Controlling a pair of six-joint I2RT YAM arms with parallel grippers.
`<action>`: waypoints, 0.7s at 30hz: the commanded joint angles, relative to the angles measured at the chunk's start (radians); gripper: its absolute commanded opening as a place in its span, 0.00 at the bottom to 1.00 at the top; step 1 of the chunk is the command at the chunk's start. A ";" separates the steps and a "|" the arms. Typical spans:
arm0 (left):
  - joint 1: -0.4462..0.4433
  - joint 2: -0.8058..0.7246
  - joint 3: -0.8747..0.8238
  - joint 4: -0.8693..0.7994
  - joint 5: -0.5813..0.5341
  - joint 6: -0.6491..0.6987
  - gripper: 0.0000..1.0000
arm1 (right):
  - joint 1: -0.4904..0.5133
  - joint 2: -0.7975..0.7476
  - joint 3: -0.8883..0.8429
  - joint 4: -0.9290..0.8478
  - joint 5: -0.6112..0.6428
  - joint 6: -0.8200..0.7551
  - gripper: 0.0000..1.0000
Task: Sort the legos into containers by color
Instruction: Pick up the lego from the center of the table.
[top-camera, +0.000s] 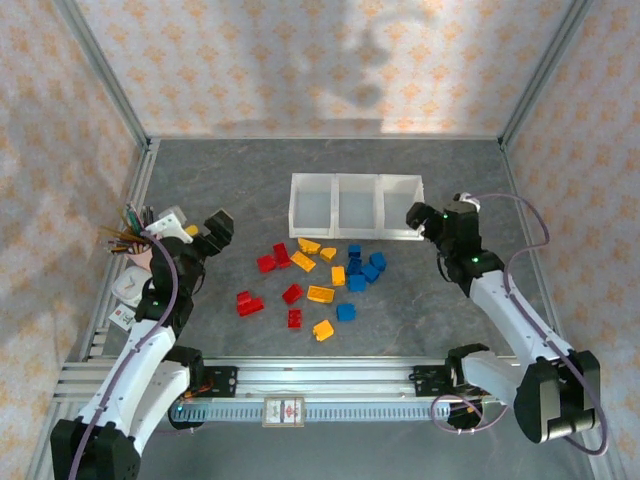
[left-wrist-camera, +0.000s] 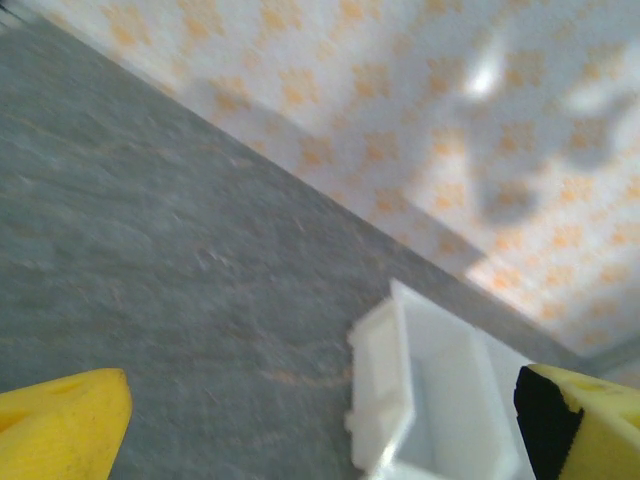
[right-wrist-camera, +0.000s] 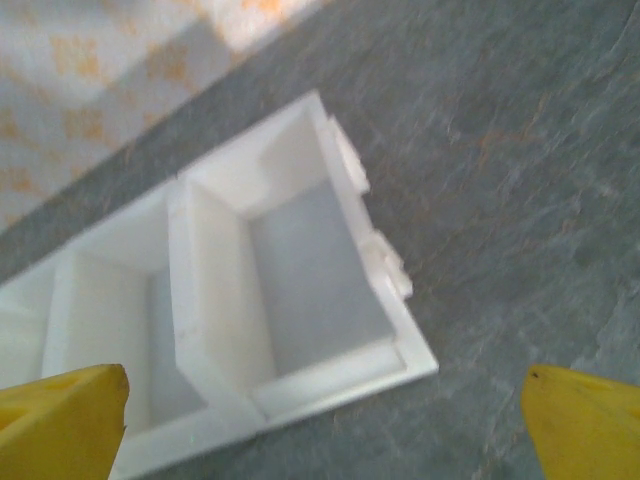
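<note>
**A:** Entry: legos. Where are they, and are any sorted?

**B:** None are sorted. All lie loose on the table in one cluster, just on the near side of the containers. The containers sit mid-table toward the far wall. All three bins look bare from above, and the right wrist view looks down into two of them and finds nothing inside.

**A:** Counts?

**B:** Red bricks, left part of the cluster: six by my count, though two touch, so possibly five. Yellow-orange bricks, middle: six. Blue bricks, right part: six, but several are bunched, so that is uncertain. Roughly eighteen in all. Three bins are joined in a row, one for each colour.

**A:** Grippers?

**B:** The left gripper hovers left of the red bricks, with its jaws wide apart and nothing between them. The right gripper is just beside the right-hand bin, spread as wide and also holding nothing.

**A:** Progress?

**B:** My judgement is that the task is at its very start. Every brick remains to be moved. Off to the left stands a pink pencil cup, which is not part of the sort.
</note>
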 joint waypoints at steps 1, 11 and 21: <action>-0.063 -0.020 0.025 -0.127 0.087 -0.044 0.99 | 0.076 0.008 0.028 -0.164 0.030 0.012 1.00; -0.341 0.005 0.040 -0.204 0.041 -0.104 0.99 | 0.359 0.017 0.007 -0.276 0.103 0.122 0.98; -0.582 0.116 0.040 -0.147 -0.069 -0.181 0.99 | 0.587 0.129 -0.039 -0.183 0.079 0.213 0.85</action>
